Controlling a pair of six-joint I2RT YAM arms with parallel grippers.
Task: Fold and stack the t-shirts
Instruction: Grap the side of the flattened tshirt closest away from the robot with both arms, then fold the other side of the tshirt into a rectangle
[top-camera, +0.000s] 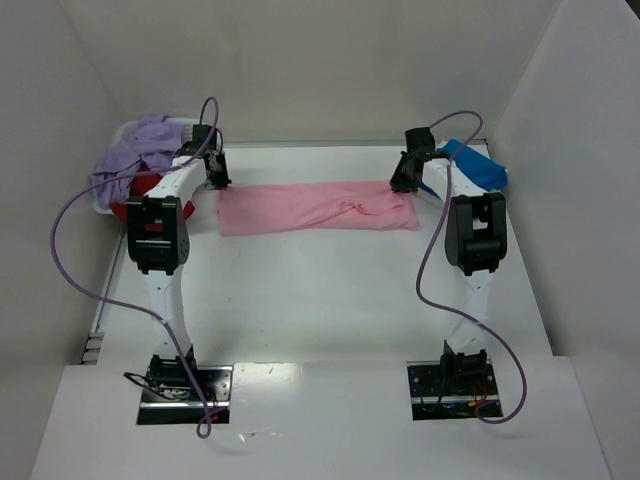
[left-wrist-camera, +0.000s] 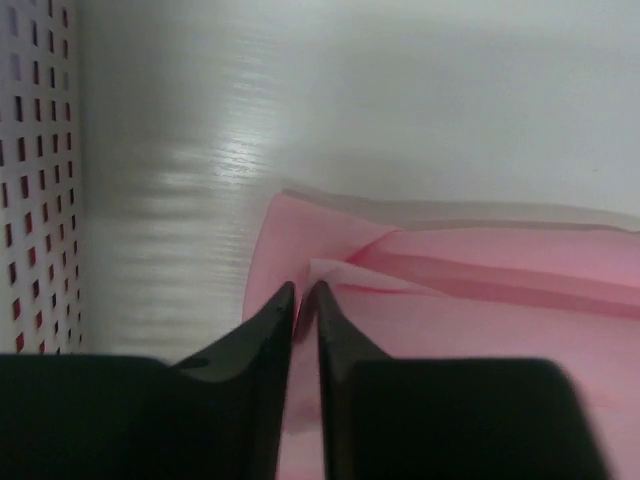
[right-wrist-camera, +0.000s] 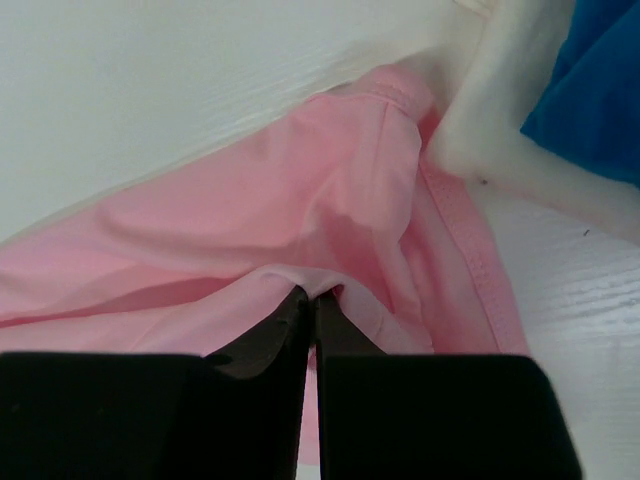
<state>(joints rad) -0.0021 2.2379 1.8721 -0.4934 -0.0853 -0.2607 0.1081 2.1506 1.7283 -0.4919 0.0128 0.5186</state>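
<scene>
The light pink t-shirt (top-camera: 315, 207) lies folded in a long band across the far middle of the table. My left gripper (top-camera: 217, 181) is at its left end, shut on a fold of the pink cloth (left-wrist-camera: 340, 300). My right gripper (top-camera: 402, 183) is at its right end, shut on a raised fold of the pink cloth (right-wrist-camera: 330, 200). The bright blue t-shirt (top-camera: 478, 166) lies at the far right, also in the right wrist view (right-wrist-camera: 590, 90). The lavender t-shirt (top-camera: 135, 155) and the red t-shirt (top-camera: 135, 190) sit in the basket at far left.
The white perforated basket (top-camera: 120, 140) stands at the far left corner; its wall shows in the left wrist view (left-wrist-camera: 35, 200). White walls enclose the table at the back and on both sides. Purple cables loop beside each arm.
</scene>
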